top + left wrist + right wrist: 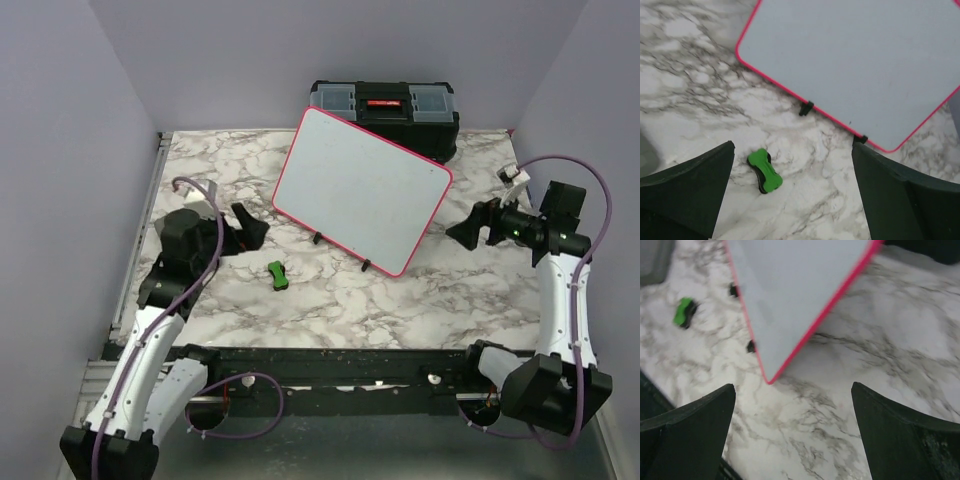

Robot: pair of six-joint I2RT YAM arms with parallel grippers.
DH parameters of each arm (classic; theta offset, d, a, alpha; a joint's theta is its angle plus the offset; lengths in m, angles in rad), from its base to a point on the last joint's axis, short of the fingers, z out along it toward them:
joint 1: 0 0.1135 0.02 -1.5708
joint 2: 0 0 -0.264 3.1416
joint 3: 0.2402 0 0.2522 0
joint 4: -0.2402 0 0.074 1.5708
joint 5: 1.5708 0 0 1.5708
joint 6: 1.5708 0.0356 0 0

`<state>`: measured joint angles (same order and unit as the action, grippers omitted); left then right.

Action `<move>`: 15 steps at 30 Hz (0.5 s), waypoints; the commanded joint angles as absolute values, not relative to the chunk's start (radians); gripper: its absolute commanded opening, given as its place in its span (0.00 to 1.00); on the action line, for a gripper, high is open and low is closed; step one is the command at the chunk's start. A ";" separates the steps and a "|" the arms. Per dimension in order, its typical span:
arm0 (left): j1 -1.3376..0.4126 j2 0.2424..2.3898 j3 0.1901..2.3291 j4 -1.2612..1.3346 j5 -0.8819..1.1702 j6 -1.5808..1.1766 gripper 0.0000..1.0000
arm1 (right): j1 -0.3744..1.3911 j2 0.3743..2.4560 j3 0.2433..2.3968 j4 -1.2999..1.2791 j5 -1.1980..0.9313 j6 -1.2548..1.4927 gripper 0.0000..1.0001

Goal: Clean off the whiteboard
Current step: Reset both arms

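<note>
The whiteboard point(362, 190), propped mid-frame before a black toolbox point(385, 105), shows no writing, so the erasing looks done. The green eraser point(278, 274) lies loose on the bench point(420, 300), lower left of it. The left tool point(250, 232) and right tool point(470, 232) both stand apart, empty.

I work at a marble-patterned table point(430, 290); pale lilac walls point(60, 150) close around it on three sides, and a black toolbox point(400, 115) sits at its far edge.
</note>
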<state>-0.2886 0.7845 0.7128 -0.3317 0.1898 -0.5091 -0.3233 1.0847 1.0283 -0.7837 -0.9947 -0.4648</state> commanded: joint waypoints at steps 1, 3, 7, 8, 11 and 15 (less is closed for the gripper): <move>-0.134 0.744 0.822 -0.361 0.222 -0.483 0.99 | -0.354 1.014 0.943 -0.308 -0.489 0.066 1.00; -0.109 0.737 0.858 -0.405 0.218 -0.442 0.99 | -0.353 0.989 0.937 -0.252 -0.345 0.103 1.00; -0.104 0.702 0.880 -0.442 0.226 -0.410 0.99 | -0.353 0.969 0.960 -0.273 -0.394 0.015 1.00; -0.104 0.692 0.879 -0.445 0.229 -0.408 0.99 | -0.353 0.970 0.961 -0.277 -0.407 0.013 1.00; -0.103 0.656 0.879 -0.456 0.222 -0.395 0.99 | -0.353 0.988 0.970 -0.284 -0.363 0.100 1.00; -0.103 0.603 0.873 -0.469 0.176 -0.365 0.99 | -0.353 1.012 0.988 -0.311 -0.315 0.135 1.00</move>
<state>-0.1104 0.6586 0.8635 -0.4271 0.2012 -0.4152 -0.3508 0.9909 0.9550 -0.3202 -0.4084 0.0574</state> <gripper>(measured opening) 0.987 0.998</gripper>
